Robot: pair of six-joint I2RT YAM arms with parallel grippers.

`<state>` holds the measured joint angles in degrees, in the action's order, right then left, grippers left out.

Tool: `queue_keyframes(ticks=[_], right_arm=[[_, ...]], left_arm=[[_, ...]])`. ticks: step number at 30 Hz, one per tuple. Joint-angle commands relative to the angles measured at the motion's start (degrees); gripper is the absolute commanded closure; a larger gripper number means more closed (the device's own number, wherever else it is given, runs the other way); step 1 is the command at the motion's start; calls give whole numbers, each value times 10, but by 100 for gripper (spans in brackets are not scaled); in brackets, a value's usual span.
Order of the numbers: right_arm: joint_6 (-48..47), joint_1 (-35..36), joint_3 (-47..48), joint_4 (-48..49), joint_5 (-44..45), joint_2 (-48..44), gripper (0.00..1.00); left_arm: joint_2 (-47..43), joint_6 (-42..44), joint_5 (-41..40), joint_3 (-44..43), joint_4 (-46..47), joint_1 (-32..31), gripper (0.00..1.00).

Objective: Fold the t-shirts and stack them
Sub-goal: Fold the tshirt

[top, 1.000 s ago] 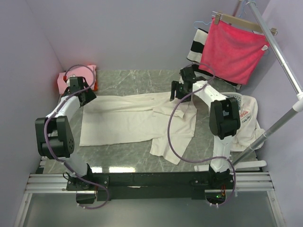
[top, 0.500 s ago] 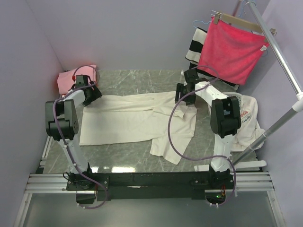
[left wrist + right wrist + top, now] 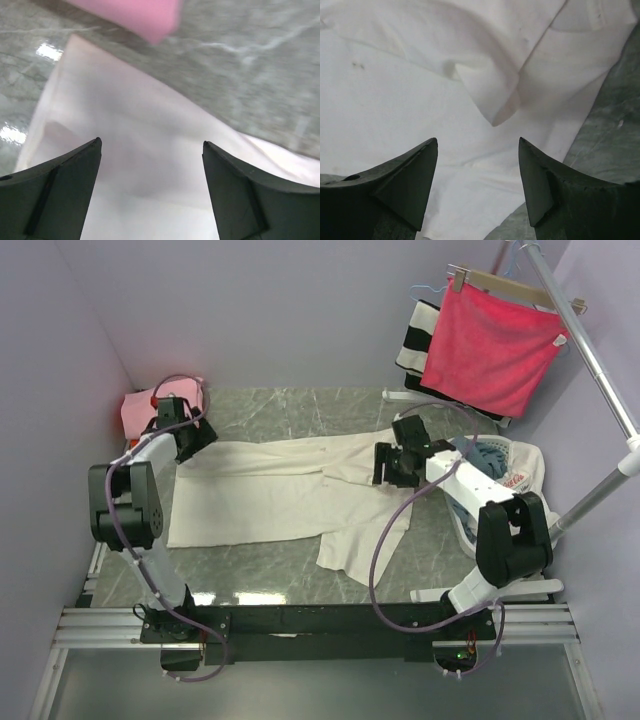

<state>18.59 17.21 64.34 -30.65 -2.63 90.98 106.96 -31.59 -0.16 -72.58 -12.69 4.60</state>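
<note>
While both arms hover over the cream t-shirt [image 3: 260,490], which lies spread across the middle of the table [image 3: 300,405] with one sleeve trailing toward the bottom centre, you have nothing gripped. Your left gripper [image 3: 150,145] is released, jaws spread wide above the shirt's upper-left corner. Your right gripper [image 3: 477,142] is also released, jaws apart over a doubled-over flap of sleeve near the shirt's right end. The likeliest trouble sits at upper left: the pink t-shirt [image 3: 135,412] lies folded just beside that corner, so if you descend a little too far back you may catch its edge and drag its fold apart. On the right, closing on the loose flap alone would probably lift one layer and leave the body behind, skewing the fold. Because the cloth is soft and wrinkled, uneven pulls from the two ends could bunch it rather than crease it cleanly.
</note>
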Motion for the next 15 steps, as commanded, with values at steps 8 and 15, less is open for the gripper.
queue_keyframes(ticks=[8, 15], right_arm=[[11, 30, -37, 76, 109, 29, 29], [8, 34, -13, 96, 106, 78, 32]], left_arm=[[-180, -7, 5, 64, 30, -85, 4], [-219, 0, 17, 83, 19, -103, 1]])
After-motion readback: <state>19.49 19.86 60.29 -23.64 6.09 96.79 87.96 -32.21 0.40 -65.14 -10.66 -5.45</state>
